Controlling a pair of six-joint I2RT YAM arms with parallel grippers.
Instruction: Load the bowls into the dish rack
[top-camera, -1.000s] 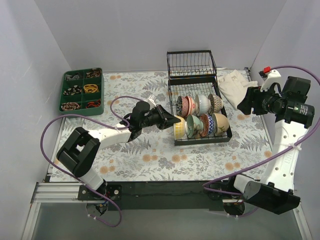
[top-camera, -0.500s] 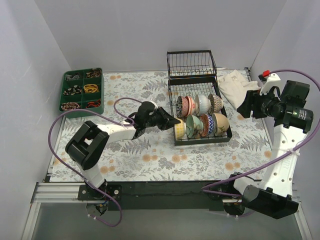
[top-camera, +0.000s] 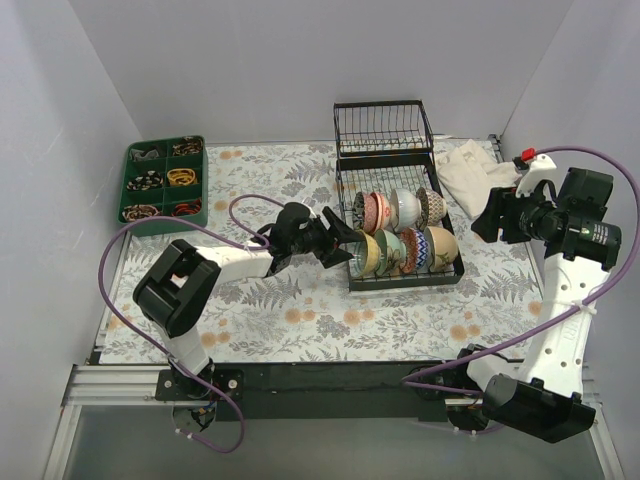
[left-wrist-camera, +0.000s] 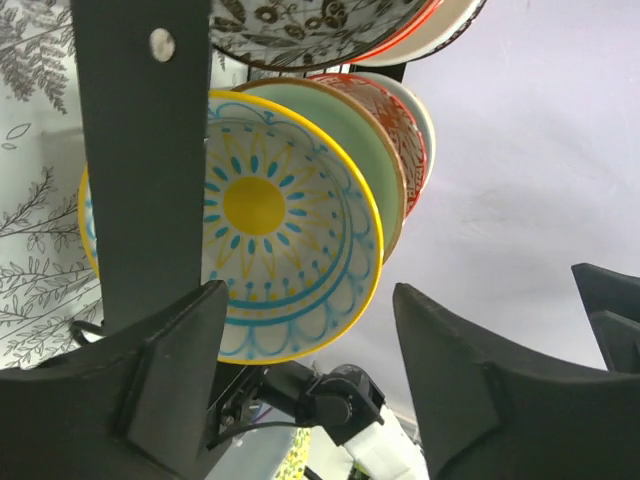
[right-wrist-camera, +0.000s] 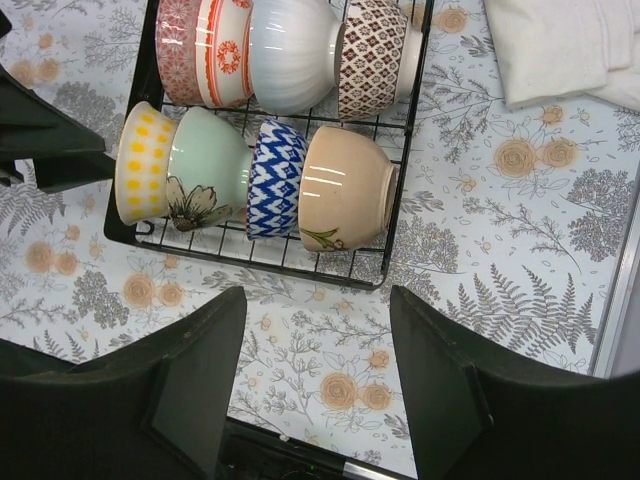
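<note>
One outstretched left arm (top-camera: 235, 262), pincer (top-camera: 345, 240) seemingly parted

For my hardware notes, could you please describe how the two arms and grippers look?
Both the left arm and right arm have white links with black joints, each trailing a purple cable. The left gripper and right gripper have black wedge-shaped fingers. A small red tab sits by the right wrist.

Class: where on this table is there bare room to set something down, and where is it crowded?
Free: the mat strip along the dish rack's near side, and the patch between the green tray and the rack. Crowded: the rack's bowls, with the left gripper beside them; a cloth fills the far right corner.
</note>
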